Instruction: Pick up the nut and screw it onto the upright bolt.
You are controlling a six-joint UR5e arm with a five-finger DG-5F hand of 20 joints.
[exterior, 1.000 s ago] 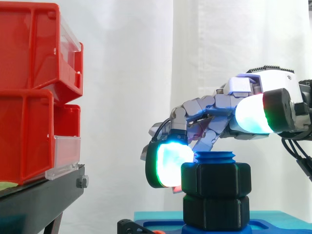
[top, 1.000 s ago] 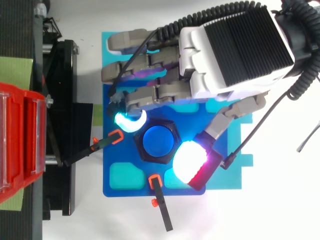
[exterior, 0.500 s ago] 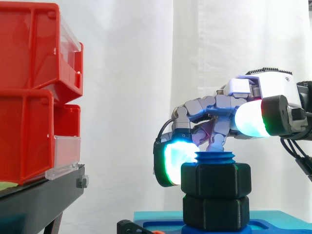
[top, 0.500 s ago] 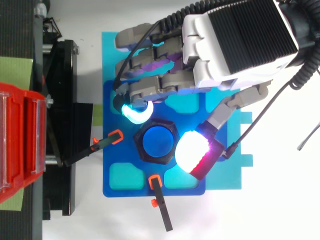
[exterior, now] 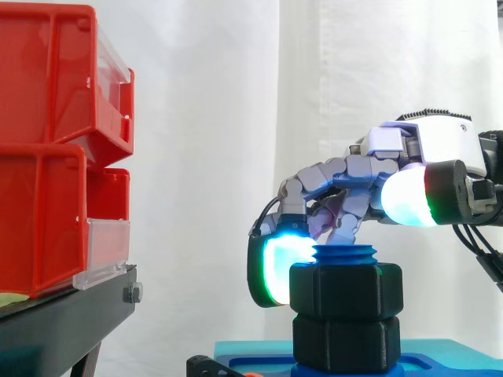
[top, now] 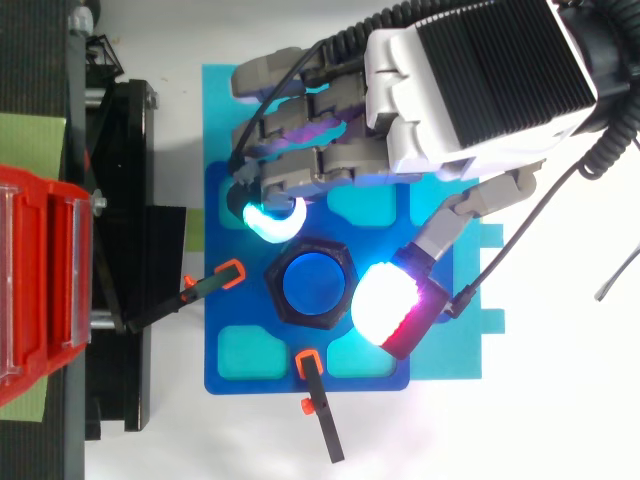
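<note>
- While the nut (exterior: 346, 290) sits threaded on the bolt (exterior: 346, 255), the step in hand looks like the screwing itself, caught between grips, not the pick-up.
- The nut is low on the bolt, resting on a second black hex (exterior: 344, 343), with a few blue threads bare above it. From above it rings the bolt's blue top in the middle of the blue plate (top: 216, 310).
- The hand (top: 470, 90) hangs over and behind the nut, and its fingers are curled and hold nothing.
- One cyan pad (top: 268, 218) lies just beside the nut's far corner on the bins' side, seemingly a sliver apart. The thumb pad (top: 385, 305) overlaps the opposite edge from above, but the side view puts it higher than the nut's top.
- The next move probably calls for the thumb to drop level with the nut's flats and the cyan pad to close in from across, then a twist.
- If the nut is already seated on the hex below, little turning is left, and forcing it risks a slip off the flats.
- Two clamps (top: 232, 270) with orange tips point at the nut from near, so a sweeping pad should stay above them.
- The stand (top: 130, 200) and red bins (top: 40, 300) are well apart from the nut. The bench (top: 560, 420) lies open on the arm's side, and there is free air above the bolt for lifting away.
</note>
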